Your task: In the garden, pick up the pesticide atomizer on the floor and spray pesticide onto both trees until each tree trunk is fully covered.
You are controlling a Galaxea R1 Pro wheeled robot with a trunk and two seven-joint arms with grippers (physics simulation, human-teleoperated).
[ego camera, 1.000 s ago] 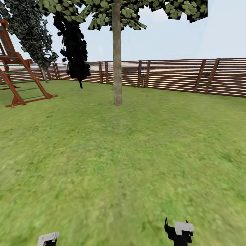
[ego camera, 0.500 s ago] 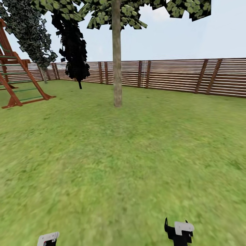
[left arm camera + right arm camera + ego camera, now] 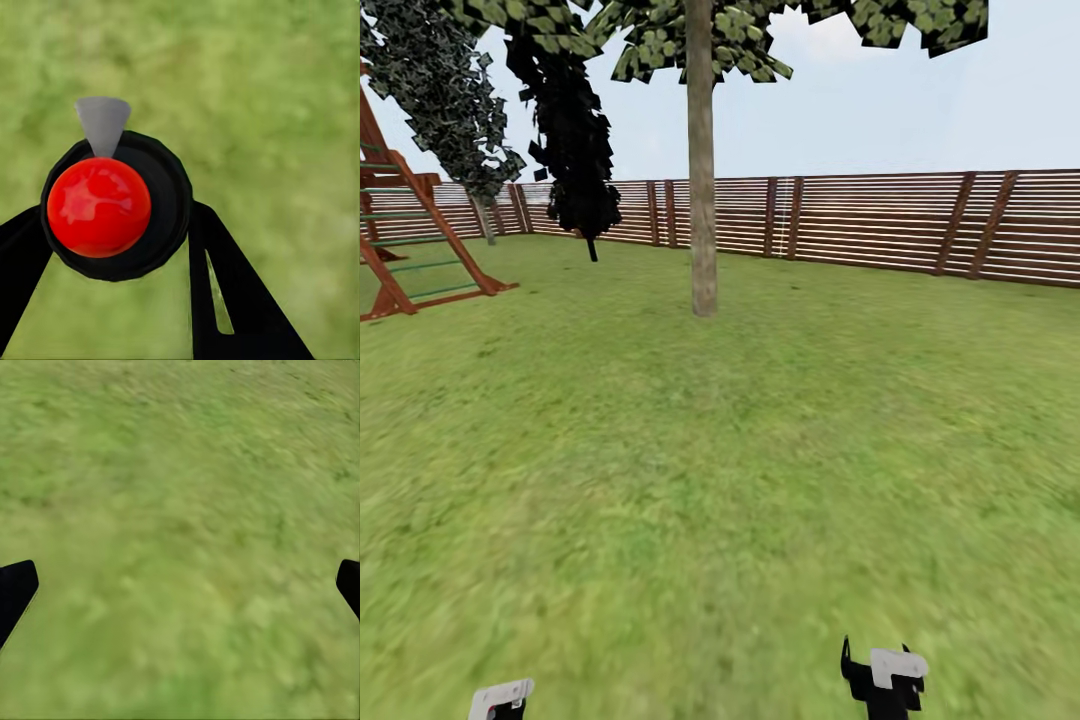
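Note:
The pesticide atomizer (image 3: pixel 100 207), a dark bottle with a red top and a grey nozzle, sits between the black fingers (image 3: pixel 225 292) of my left gripper (image 3: pixel 116 219), which is shut on it above the grass. My right gripper (image 3: pixel 184 585) is open over bare lawn, nothing between its fingers. In the head view a tree with a thick grey-brown trunk (image 3: pixel 703 200) stands straight ahead at mid distance. A second tree trunk (image 3: pixel 483 220) shows far off at the back left by the fence. Both arm ends, left (image 3: pixel 500 697) and right (image 3: pixel 883 680), sit at the bottom edge.
A brown slatted fence (image 3: pixel 880 225) closes the lawn at the back. A red wooden play frame (image 3: pixel 405 250) stands at the left. A narrow black-leaved tree (image 3: pixel 572 140) grows left of the near trunk. Open grass (image 3: pixel 720 480) lies between me and the trunk.
The whole head view has shifted slightly: the play frame slid toward the left edge and the trunk stayed about centred, so the camera moved. Both arm ends keep their places.

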